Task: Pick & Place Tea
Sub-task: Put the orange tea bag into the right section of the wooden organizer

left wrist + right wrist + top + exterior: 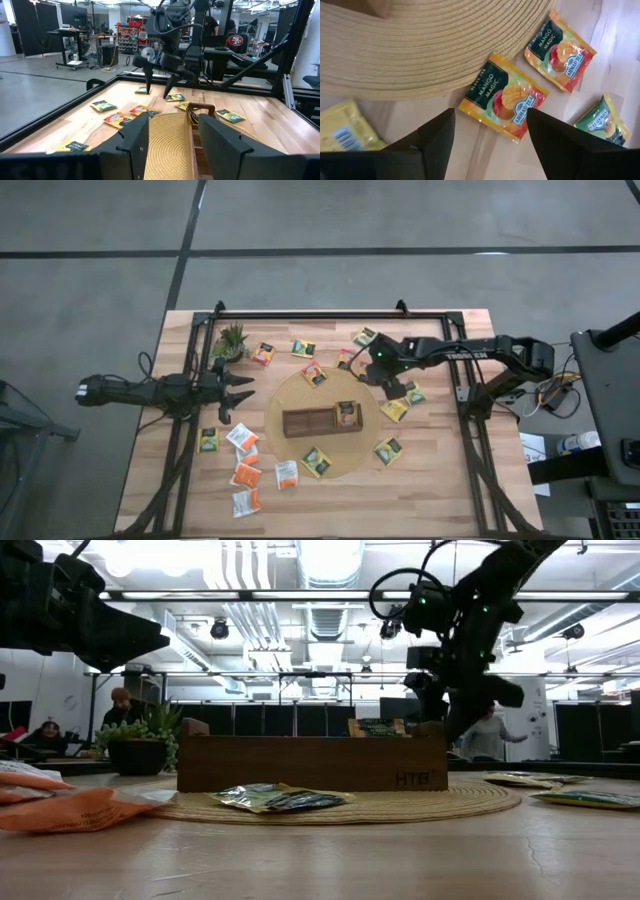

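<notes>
Wood table [440, 480], round woven mat [290, 395] at centre. Brown tray [305, 423] on mat, one sachet [347, 414] in its right compartment. Other tea sachets [246, 475] scattered around on mat and table. Right gripper [362, 370] above mat's far edge, wide, empty. Left gripper [243, 389] beside plant [231, 339], wide, empty.

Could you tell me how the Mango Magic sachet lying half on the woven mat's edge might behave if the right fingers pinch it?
The Mango Magic sachet looks thin and flat, so it is probably light and floppy. Its glossy wrapper may slide on the wood rather than lift. One corner rests on the woven mat, perhaps giving the open right gripper an edge to catch.
</notes>
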`<state>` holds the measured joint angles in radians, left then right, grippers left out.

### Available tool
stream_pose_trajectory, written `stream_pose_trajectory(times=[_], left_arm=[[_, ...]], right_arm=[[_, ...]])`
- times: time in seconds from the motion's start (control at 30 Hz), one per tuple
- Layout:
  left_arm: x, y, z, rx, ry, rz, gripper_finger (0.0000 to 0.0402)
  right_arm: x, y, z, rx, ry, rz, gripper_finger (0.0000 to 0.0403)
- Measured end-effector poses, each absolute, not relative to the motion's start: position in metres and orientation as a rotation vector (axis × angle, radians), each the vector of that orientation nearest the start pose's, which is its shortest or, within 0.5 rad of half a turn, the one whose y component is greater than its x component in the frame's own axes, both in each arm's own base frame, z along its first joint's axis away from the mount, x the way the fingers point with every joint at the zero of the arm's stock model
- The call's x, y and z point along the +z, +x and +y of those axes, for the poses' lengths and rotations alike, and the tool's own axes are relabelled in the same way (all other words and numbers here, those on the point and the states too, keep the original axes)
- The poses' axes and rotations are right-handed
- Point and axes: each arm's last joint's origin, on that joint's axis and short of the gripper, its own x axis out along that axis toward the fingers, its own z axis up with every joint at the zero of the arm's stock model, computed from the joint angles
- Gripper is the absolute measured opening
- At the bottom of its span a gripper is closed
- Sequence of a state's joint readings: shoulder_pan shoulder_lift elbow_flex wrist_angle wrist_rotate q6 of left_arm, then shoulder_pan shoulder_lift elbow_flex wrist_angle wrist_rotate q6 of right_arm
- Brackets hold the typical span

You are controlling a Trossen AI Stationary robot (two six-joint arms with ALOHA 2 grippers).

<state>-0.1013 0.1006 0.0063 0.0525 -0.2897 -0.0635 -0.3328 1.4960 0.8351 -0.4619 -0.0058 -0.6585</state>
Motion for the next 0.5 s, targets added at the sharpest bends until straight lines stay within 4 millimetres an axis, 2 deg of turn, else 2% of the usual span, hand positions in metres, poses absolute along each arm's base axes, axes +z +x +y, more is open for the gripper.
stream_pose_trajectory(times=[0.5], left_arm=[[0.163, 0.103, -0.002, 0.189, -0.055, 0.035, 0.0165]], right_arm=[[0.138, 0.243, -0.083, 0.048, -0.433, 1.055, 0.0233]])
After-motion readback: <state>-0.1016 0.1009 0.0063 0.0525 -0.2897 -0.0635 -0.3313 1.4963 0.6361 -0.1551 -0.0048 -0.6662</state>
